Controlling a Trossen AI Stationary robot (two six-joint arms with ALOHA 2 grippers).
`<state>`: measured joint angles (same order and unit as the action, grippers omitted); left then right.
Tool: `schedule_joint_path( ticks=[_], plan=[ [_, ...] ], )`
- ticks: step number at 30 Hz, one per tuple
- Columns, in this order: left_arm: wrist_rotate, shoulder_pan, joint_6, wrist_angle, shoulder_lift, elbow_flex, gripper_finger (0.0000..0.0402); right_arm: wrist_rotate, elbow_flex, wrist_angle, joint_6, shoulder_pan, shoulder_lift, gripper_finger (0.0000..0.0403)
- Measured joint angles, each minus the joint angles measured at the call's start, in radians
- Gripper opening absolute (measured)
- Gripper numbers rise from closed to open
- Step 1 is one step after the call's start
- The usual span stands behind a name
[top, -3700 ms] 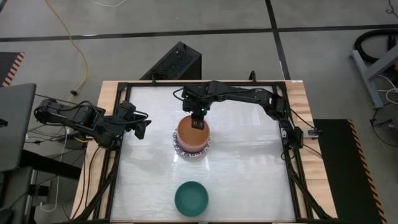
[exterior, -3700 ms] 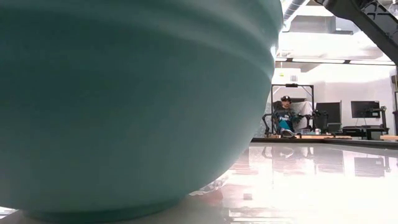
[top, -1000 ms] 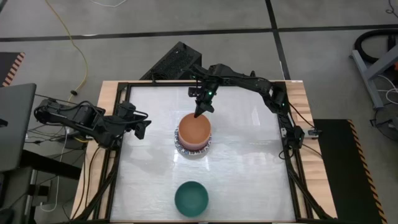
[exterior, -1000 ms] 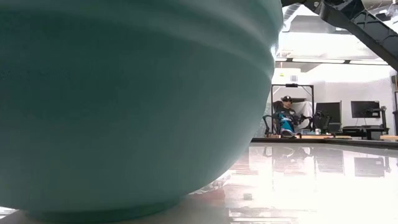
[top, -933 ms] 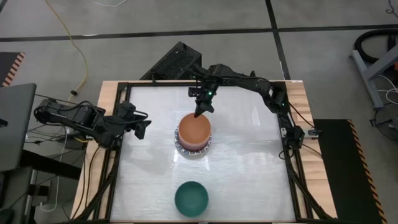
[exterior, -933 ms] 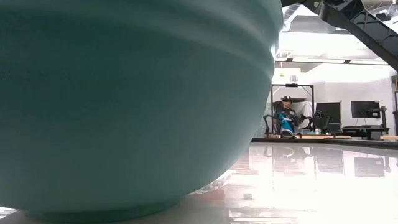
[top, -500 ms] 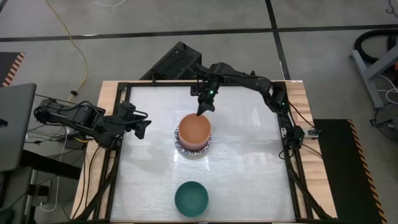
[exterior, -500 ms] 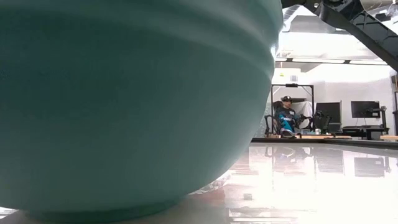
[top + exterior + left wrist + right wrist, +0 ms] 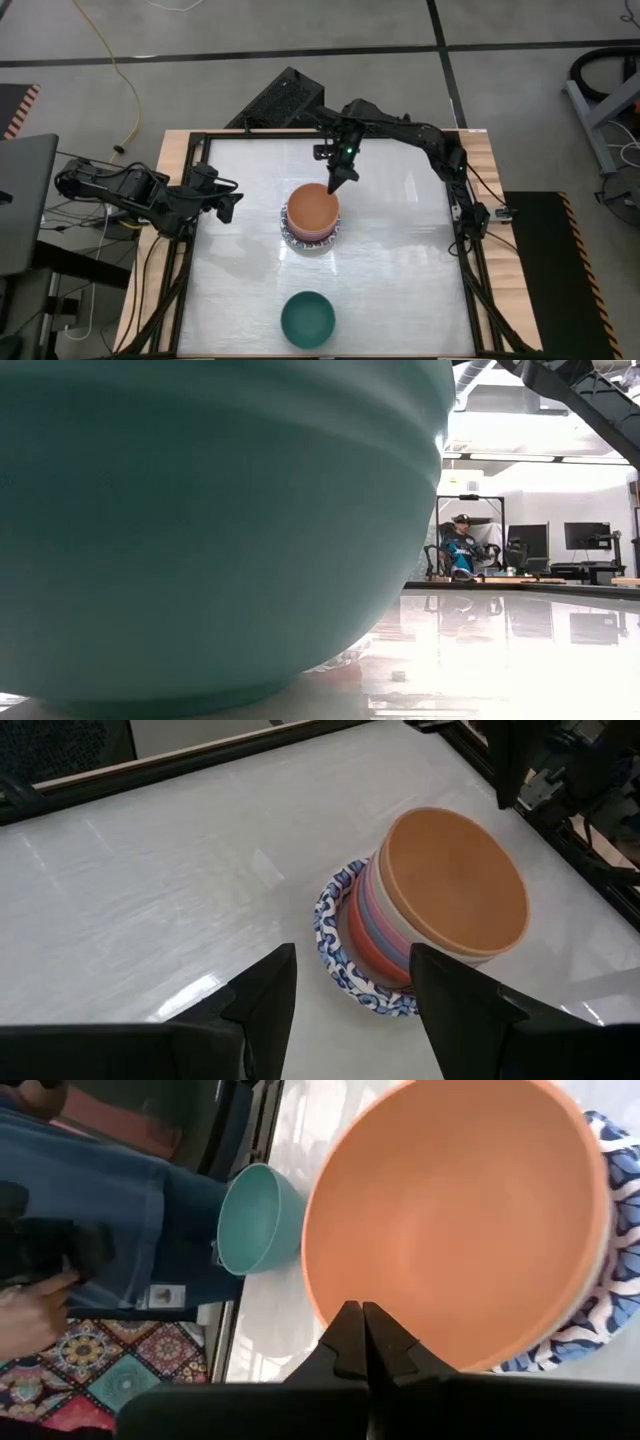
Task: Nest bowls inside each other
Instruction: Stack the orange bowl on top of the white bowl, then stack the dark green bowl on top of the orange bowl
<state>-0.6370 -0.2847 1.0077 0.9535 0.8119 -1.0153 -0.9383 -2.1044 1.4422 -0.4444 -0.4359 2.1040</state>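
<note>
A stack of nested bowls (image 9: 312, 215) stands mid-table, an orange bowl (image 9: 455, 880) on top. Under it show pink and red ones and a blue-patterned rim (image 9: 335, 935) at the bottom. A green bowl (image 9: 307, 318) rests alone on its base near the front edge, and it fills the low view (image 9: 200, 530). My right gripper (image 9: 333, 186) hangs shut just above the stack's far rim. In its own view (image 9: 362, 1330) it shows in front of the orange bowl (image 9: 460, 1210). My left gripper (image 9: 228, 205) waits open at the table's left edge, its fingers (image 9: 440, 990) pointing at the stack.
A black frame (image 9: 330, 132) runs around the white table top. A person in blue trousers (image 9: 100, 1230) stands at the table's near edge beyond the green bowl (image 9: 255, 1215). Another person (image 9: 460, 550) sits far back in the room.
My right gripper, now shut, has swung a little toward the table's right edge above the stack's far rim, and its wrist has tipped. The bowls and my left arm have kept still.
</note>
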Motion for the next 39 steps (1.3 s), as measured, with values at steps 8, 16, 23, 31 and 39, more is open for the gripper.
schedule_joint_path(
  ticks=[8, 16, 23, 31, 39],
  plan=[
    [-0.004, 0.000, 0.000, 0.000, 0.000, 0.000, 0.0185, 0.129, 0.000, -0.021, 0.003, 0.001, 0.011, 0.0001],
    [-0.007, 0.000, -0.018, 0.000, 0.000, 0.000, 0.0185, 0.163, -0.034, -0.001, 0.076, 0.010, -0.081, 0.0001],
    [-0.006, 0.000, -0.020, -0.001, 0.000, 0.000, 0.0185, 0.385, -0.035, 0.062, 0.194, 0.120, -0.224, 0.0005],
    [0.006, 0.000, -0.033, -0.001, 0.000, 0.000, 0.0185, 0.642, -0.035, 0.065, 0.521, 0.323, -0.328, 0.0011],
    [0.073, 0.000, -0.089, -0.001, 0.000, 0.000, 0.0185, 0.840, -0.035, 0.064, 0.981, 0.580, -0.323, 0.0012]
  ],
)
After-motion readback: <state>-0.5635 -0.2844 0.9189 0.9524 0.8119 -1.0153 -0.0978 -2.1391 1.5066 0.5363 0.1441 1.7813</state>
